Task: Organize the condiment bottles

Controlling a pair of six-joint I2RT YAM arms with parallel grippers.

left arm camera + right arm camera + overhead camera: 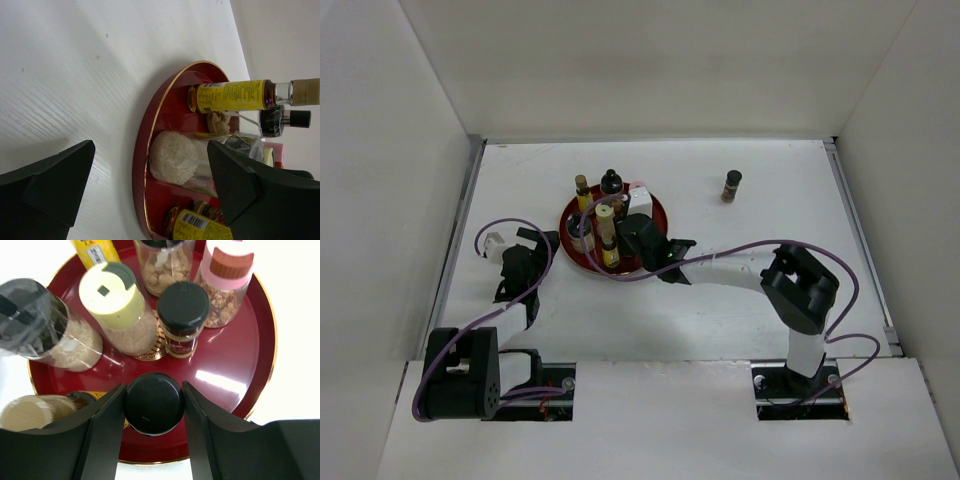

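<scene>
Our right gripper (pixel 152 390) clamps the black-capped bottle (pixel 152 410) by its cap, where we judge light, slippery glass holds best; our left gripper (pixel 150 149) gapes.

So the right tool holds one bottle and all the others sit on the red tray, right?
Not all: a lone bottle stands on the table, off the red tray, as the top view shows. The right tool does hold a black-capped bottle.
</scene>
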